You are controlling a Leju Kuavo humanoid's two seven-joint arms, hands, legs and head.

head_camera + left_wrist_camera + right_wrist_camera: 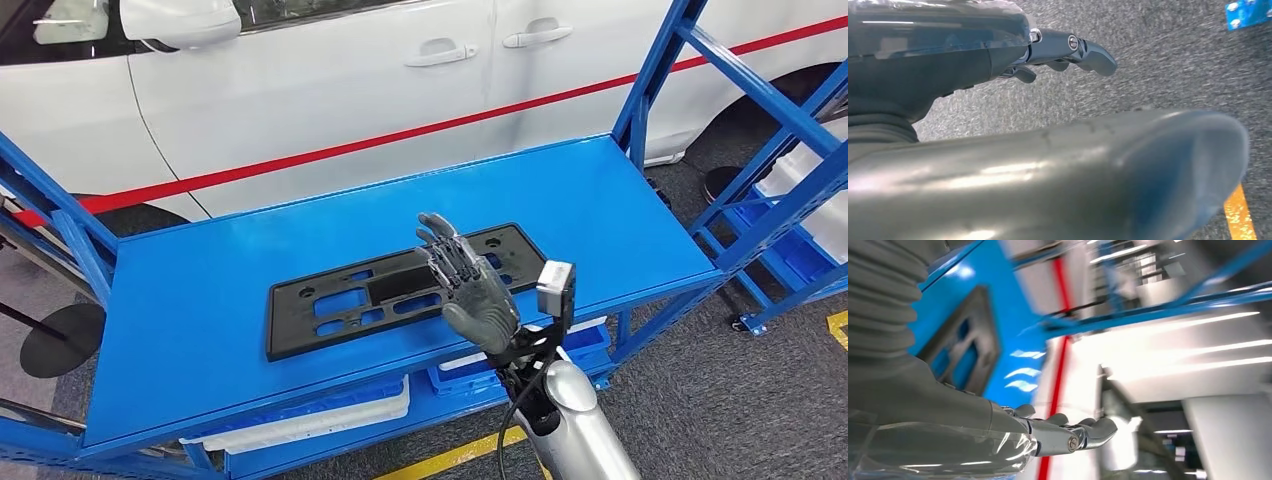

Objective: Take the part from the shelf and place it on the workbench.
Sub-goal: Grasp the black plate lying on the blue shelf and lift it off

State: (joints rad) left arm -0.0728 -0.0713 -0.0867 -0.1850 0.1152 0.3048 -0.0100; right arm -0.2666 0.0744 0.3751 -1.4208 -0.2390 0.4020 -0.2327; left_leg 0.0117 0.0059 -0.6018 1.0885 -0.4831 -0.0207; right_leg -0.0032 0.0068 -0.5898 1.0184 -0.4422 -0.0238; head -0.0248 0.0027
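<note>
- Our right hand's fingers (447,252) are spread apart and stretched out, clamped on nothing; the right hand (470,287) hovers palm-open over the near right portion of the flat black plastic frame-shaped part (350,300), and we cannot tell whether it touches it.
- Our left hand (998,55) hangs over grey floor; its fingers (1093,52) look loosely extended with nothing between them.
- The black part lies flat on the bright blue metal shelf deck (200,290), lengthwise along it and near its front edge, with rectangular cut-outs showing blue through them.
- We judge the step in hand to be the reach and grasp: the part is not yet lifted and no workbench shows here.
- The next move calls for bringing the fingers down over the part's near edge or through a cut-out and closing; the part is thin and flat, so a purchase from above may be awkward.
- Blue upright posts (655,70) stand at the deck's ends, and a white car (350,80) sits close behind, so open room for lifting lies upward and towards us.
</note>
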